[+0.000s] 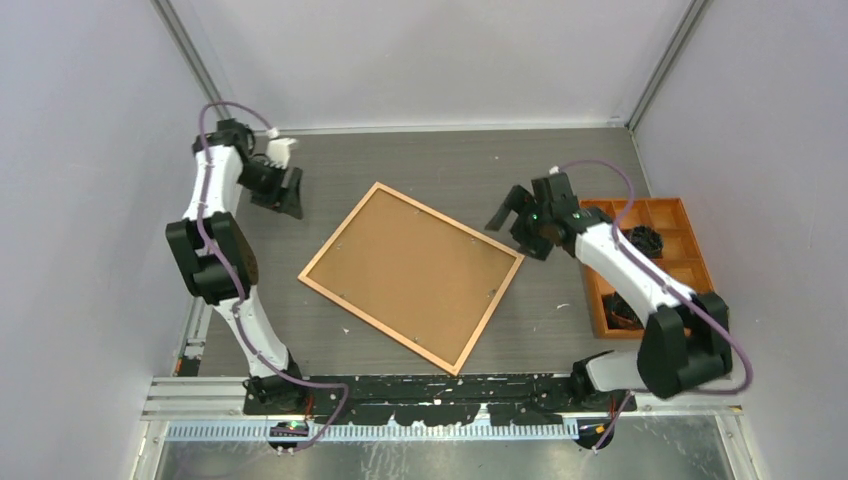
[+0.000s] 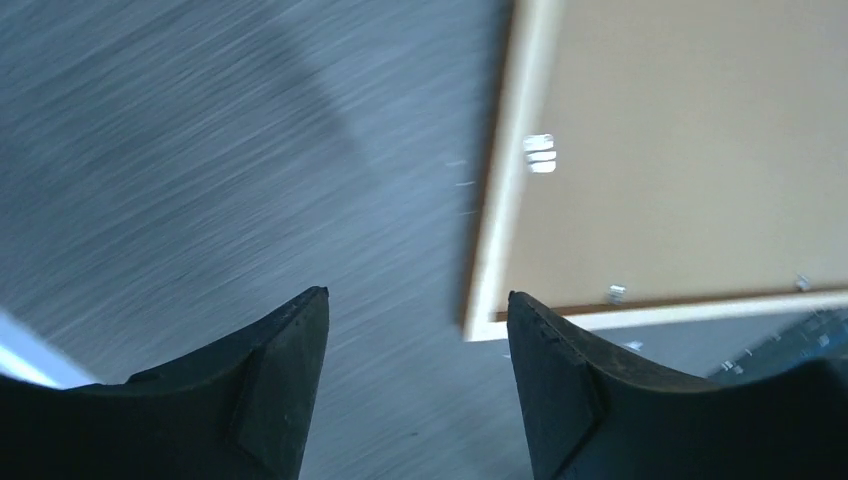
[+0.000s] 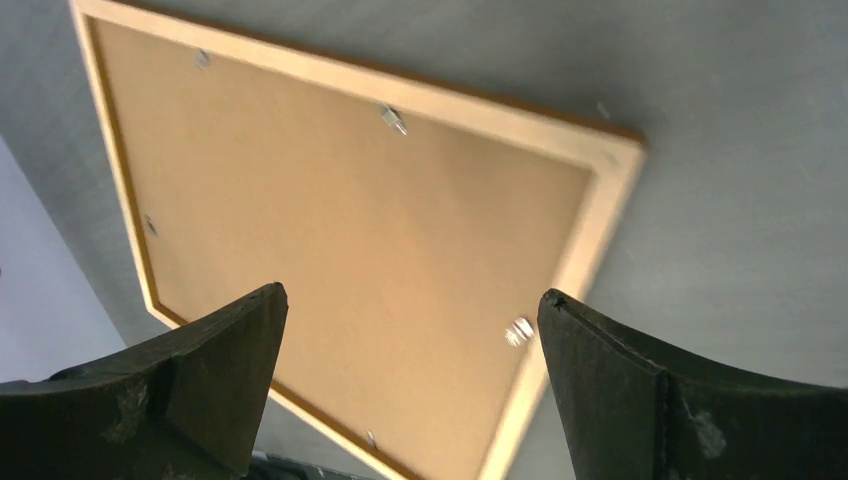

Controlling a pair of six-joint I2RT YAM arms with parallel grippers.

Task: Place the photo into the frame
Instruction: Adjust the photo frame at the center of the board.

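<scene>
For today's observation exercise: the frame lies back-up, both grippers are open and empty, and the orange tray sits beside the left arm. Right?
One slip: the top view shows the tray beside the right arm, not the left. The frame does lie back-up, and the left gripper and right gripper are open and empty.

The frame (image 1: 380, 326) lies flat on the gray surface (image 1: 560, 160), brown board (image 1: 411, 275) up. The left hand (image 1: 288, 198) is apart from it. The right hand (image 1: 512, 222), fingers spread, is near its right corner.

White arm links (image 1: 216, 185), black joints (image 1: 205, 262), purple cables (image 1: 232, 104); matte black wedge fingers (image 2: 265, 400).
</scene>
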